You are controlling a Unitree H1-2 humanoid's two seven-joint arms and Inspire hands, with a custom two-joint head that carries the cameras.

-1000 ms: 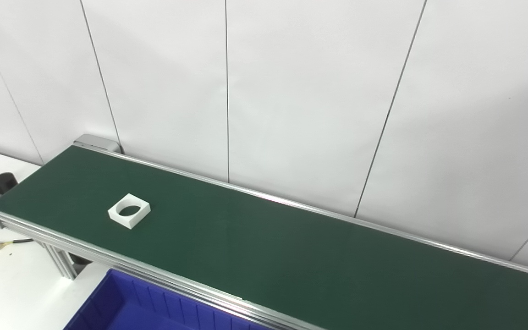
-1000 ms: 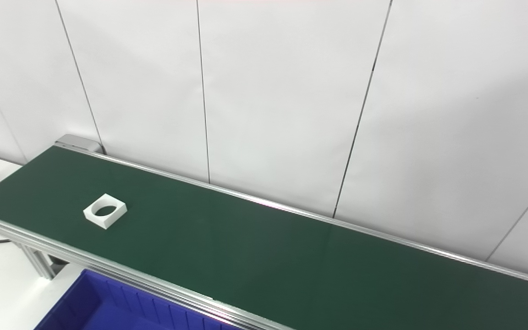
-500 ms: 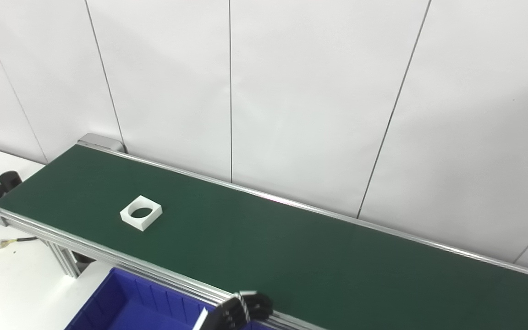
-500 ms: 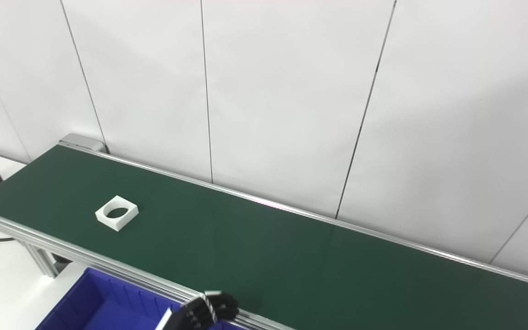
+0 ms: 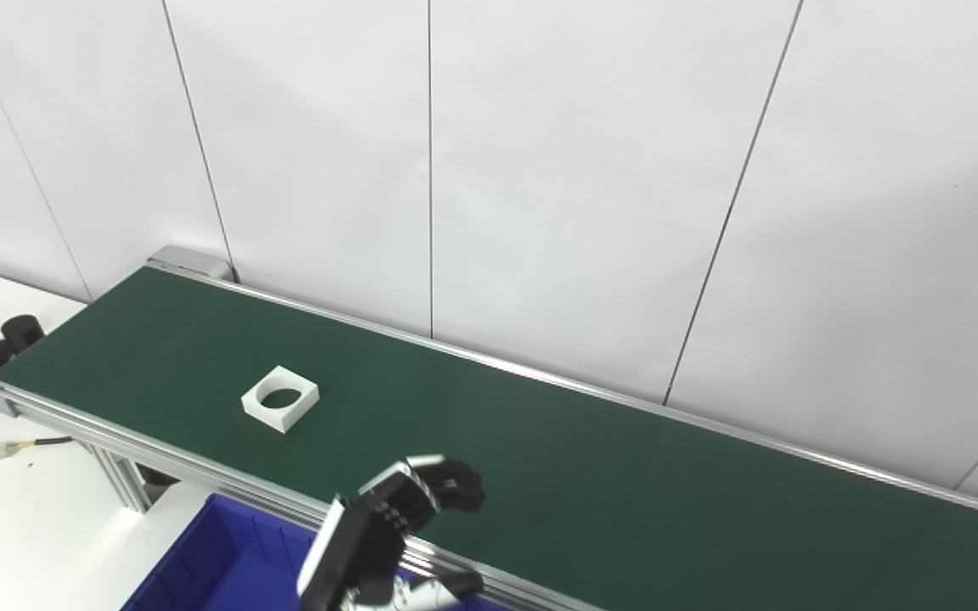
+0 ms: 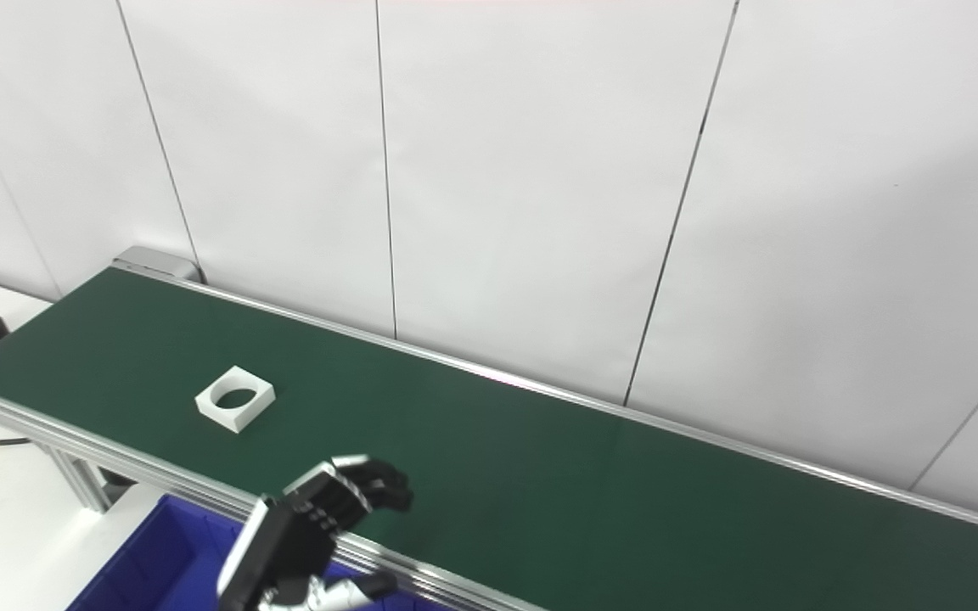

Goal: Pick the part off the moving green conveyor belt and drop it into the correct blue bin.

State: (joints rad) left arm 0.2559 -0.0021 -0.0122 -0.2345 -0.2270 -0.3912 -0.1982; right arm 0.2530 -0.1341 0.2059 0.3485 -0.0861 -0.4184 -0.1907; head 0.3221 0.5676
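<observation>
A white square part (image 5: 280,398) with a round hole lies flat on the green conveyor belt (image 5: 591,475), toward its left end. The left robot hand (image 5: 387,530) hovers over the belt's near rail, fingers curled but apart, thumb spread, holding nothing, above the blue bin (image 5: 217,568). No readable writing shows.
</observation>
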